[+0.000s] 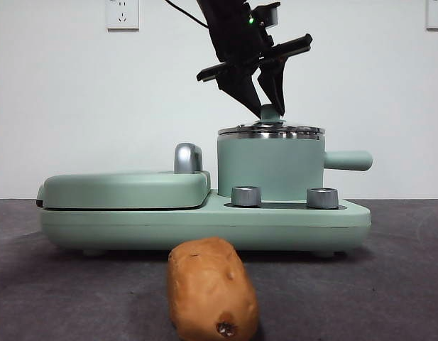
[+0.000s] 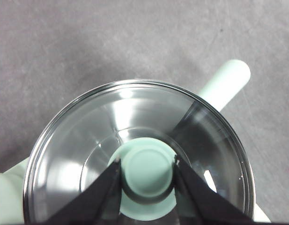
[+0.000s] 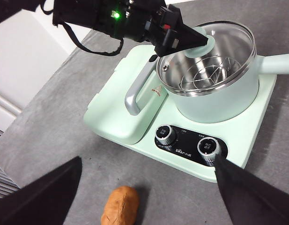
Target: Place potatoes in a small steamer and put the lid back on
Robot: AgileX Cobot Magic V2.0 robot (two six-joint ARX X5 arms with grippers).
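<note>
A white wall with sockets stands behind a grey worktop (image 1: 77, 284). The left pincer (image 2: 146, 176) comes down from above and pinches the mint-green knob (image 2: 148, 171) of the lid (image 2: 88, 140), one black jaw on each side of it. The glass lid with its steel rim sits on the small steamer (image 1: 270, 167), whose stubby handle (image 1: 348, 160) sticks out to one side. Through the glass, the right wrist view shows a shiny steel bowl with a wire rack (image 3: 205, 77) in it and no food. The steamer stands on a mint-green cooker base (image 1: 204, 220) with two metal dials (image 3: 165, 134), beside a flat closed grill plate (image 1: 126, 188). The potato (image 1: 211, 291) lies on the worktop in front of the base, apart from it. The right pincer (image 3: 144, 197) hovers high above the worktop with its jaws spread wide.
</note>
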